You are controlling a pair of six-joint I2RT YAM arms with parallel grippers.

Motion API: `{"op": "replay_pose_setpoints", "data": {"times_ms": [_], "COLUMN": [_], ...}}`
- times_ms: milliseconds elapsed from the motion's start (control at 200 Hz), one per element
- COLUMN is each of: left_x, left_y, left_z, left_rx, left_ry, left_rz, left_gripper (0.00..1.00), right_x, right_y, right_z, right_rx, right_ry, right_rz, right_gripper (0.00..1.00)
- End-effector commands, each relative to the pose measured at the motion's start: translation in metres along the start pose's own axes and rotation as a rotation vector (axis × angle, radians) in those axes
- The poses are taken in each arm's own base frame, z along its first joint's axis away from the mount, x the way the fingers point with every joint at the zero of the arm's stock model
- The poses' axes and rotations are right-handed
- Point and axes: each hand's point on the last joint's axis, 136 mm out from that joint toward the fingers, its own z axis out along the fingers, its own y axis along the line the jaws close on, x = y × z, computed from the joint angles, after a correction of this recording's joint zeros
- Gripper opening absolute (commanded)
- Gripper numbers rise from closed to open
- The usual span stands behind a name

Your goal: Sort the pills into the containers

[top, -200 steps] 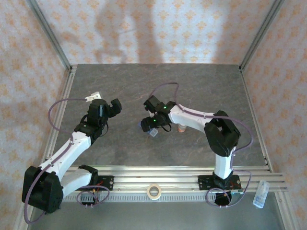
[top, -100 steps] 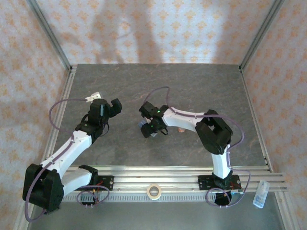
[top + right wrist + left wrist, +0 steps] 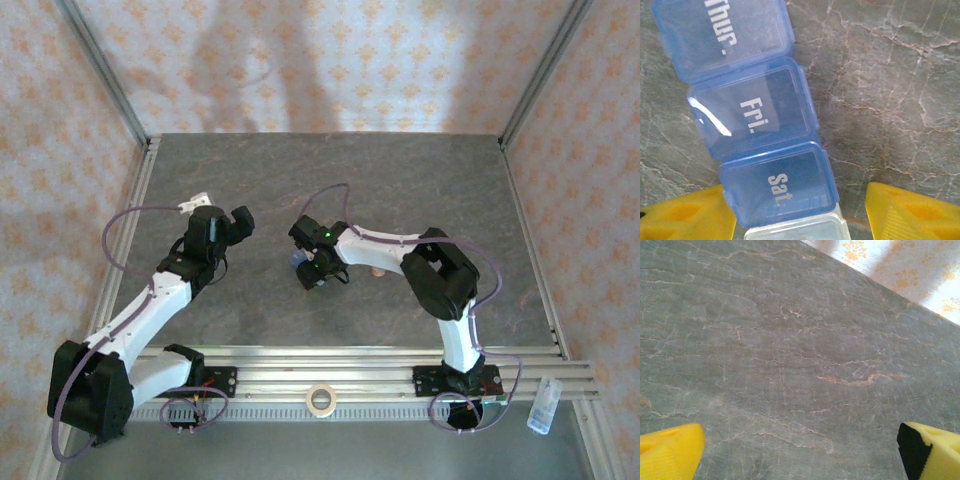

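Containers (image 3: pixel 755 115) between parted right fingers (image 3: pixel 910 212), arm bent leftward; left fingers (image 3: pixel 670 450) wide apart, arm extended.

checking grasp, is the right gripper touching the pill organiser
Cannot tell. Right wrist view: one right gripper finger stands clear of the organiser; the other overlaps its edge.

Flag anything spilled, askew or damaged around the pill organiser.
Nothing stands out. The pill organiser lies flat on the table, its Thur., Fri. and Sat. lids shut, with nothing spilled around it in the right wrist view.
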Motion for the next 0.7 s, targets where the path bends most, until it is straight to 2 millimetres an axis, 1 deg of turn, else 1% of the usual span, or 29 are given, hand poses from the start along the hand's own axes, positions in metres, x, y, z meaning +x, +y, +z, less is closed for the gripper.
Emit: {"op": "replay_pose_setpoints", "data": {"times_ms": [0, 145, 255, 485, 651, 696], "left_x": [-0.003, -0.002, 0.000, 0.003, 0.003, 0.003], "left_y": [-0.006, -0.007, -0.006, -0.007, -0.011, -0.012], "left_z": [-0.002, -0.001, 0.000, 0.001, 0.001, 0.001], "left_rx": [0.004, 0.006, 0.006, 0.008, 0.016, 0.019], "left_ry": [0.009, 0.014, 0.020, 0.036, 0.049, 0.053], "left_rz": [-0.015, -0.016, -0.020, -0.032, -0.099, -0.132], "left_gripper": [1.00, 1.00, 1.00, 1.00, 1.00, 1.00], "right_x": [-0.006, -0.007, -0.008, -0.001, 0.002, 0.000], "right_y": [-0.002, -0.001, 0.000, -0.003, -0.005, -0.006], "right_z": [0.001, 0.002, 0.003, 0.008, 0.008, 0.005], "right_rx": [0.032, 0.030, 0.024, 0.032, 0.038, 0.043], "right_ry": [-0.005, -0.006, -0.004, 0.006, -0.001, -0.013], "right_rz": [-0.012, -0.012, -0.012, 0.001, 0.017, 0.023], "right_gripper": [0.65, 0.62, 0.57, 0.55, 0.42, 0.42]}}
